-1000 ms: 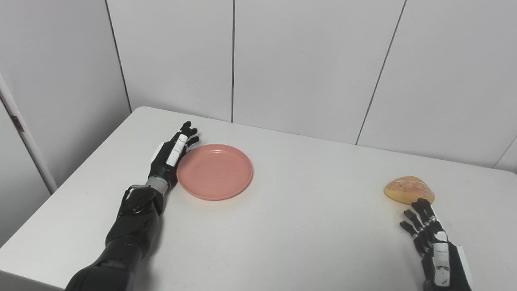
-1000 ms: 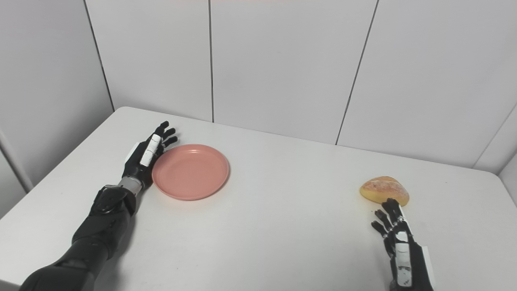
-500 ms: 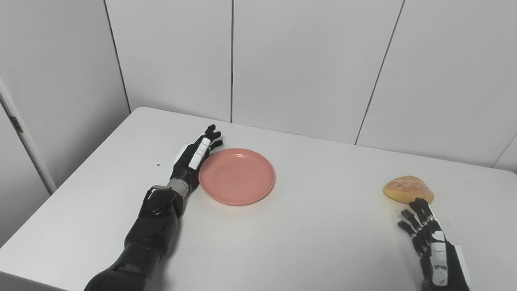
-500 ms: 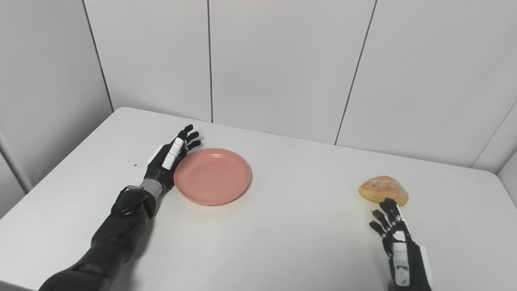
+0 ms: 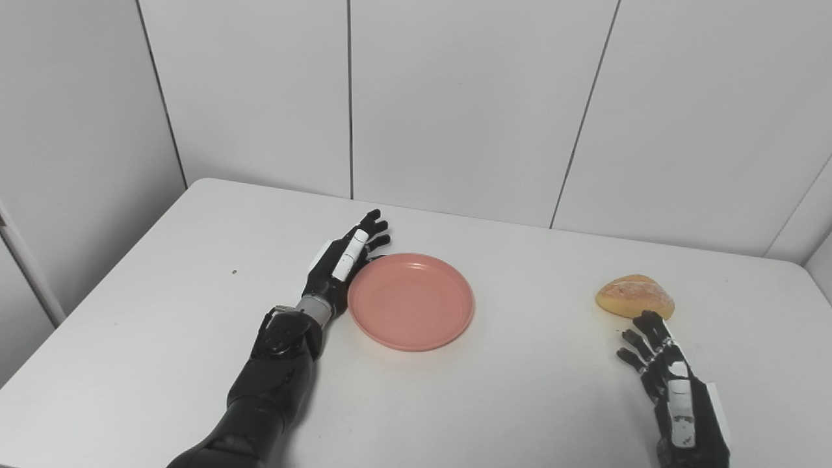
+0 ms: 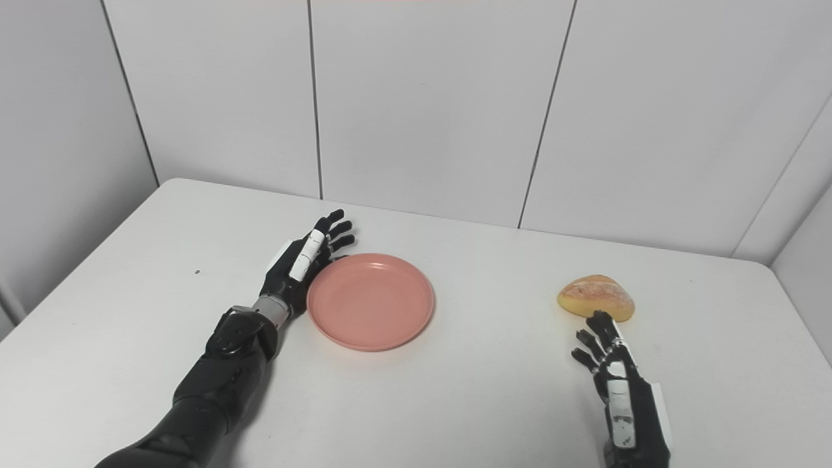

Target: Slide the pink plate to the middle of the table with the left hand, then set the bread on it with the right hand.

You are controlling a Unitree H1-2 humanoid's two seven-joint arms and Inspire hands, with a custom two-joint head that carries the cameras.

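Your left hand rests on its side, fingers extended, against the left rim of the pink plate near mid-worktop. Your right hand is open, holding nothing, fingertips just short of the bread.

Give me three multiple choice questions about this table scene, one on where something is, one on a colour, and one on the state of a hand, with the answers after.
1. Where is the left hand?
A. against the left rim of the plate
B. resting on the bread
C. off the table

2. What colour is the plate?
A. blue
B. pink
C. green

3. What state is the right hand in?
A. shut on the bread
B. shut on the plate
C. open, holding nothing

Answers:
1. A, its side lies along the plate's left edge.
2. B, the plate is plainly pink on the white table.
3. C, its fingers are spread just in front of the bread, closed around nothing.
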